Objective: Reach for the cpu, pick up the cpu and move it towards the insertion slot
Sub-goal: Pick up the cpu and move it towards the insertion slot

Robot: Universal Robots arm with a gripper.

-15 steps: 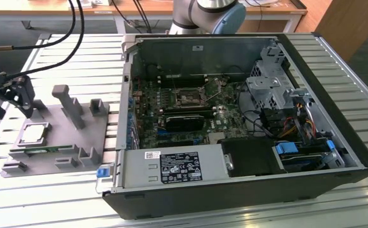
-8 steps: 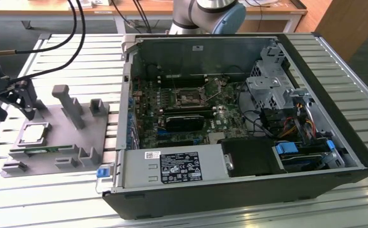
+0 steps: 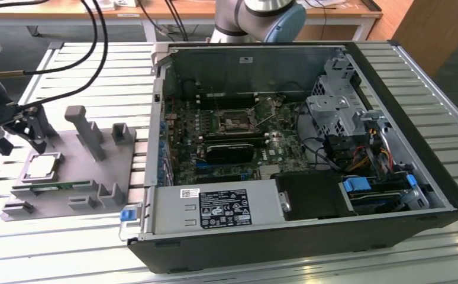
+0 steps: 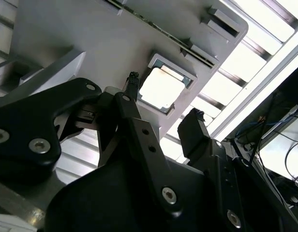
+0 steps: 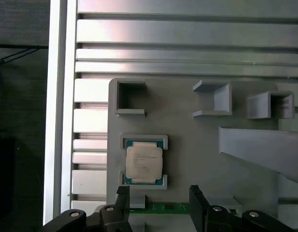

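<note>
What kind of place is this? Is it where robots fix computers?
Probably a robotics lab or test workshop: an opened computer case lies on a slotted metal table, a cpu sits in a grey fixture, and the robot's open gripper hangs above it.

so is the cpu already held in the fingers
No, in the first wrist view the cpu lies in its grey fixture recess, with the open fingers apart from it.

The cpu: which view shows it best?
The first wrist view: the cpu lies square-on, unblocked, in its grey holder. The second wrist view shows it slanted, glaring; the exterior view, off at its left.
</note>
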